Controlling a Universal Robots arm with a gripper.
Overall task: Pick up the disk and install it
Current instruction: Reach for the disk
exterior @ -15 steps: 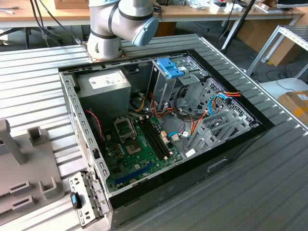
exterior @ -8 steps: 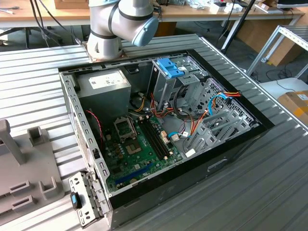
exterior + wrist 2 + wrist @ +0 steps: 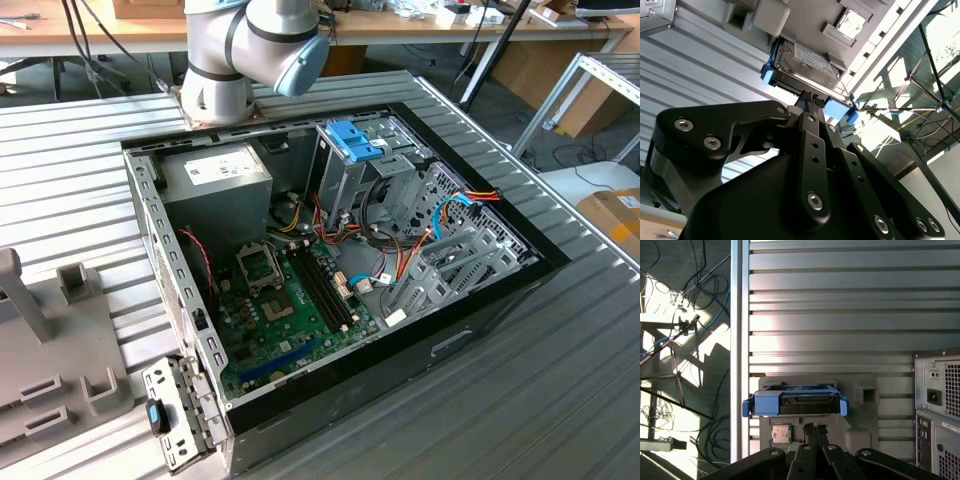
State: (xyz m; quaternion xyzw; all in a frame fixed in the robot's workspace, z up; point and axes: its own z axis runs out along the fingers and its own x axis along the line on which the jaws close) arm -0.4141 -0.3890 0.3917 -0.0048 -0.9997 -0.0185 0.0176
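Hard drive [image 3: 807,404] in grey holder [image 3: 865,417]; tool [image 3: 815,427] closed, empty, near it. Probably rigid, dense, shock-sensitive: grip the body's long edges, not the blue rail [image 3: 765,403].

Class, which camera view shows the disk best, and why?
The second wrist view: the disk shows its broad labelled face and the blue tabs at both ends. In the first wrist view the disk lies edge-on, framed by its blue rail.

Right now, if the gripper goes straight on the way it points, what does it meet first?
Most likely the disk, lying in the grey holder just ahead; depth is unclear.
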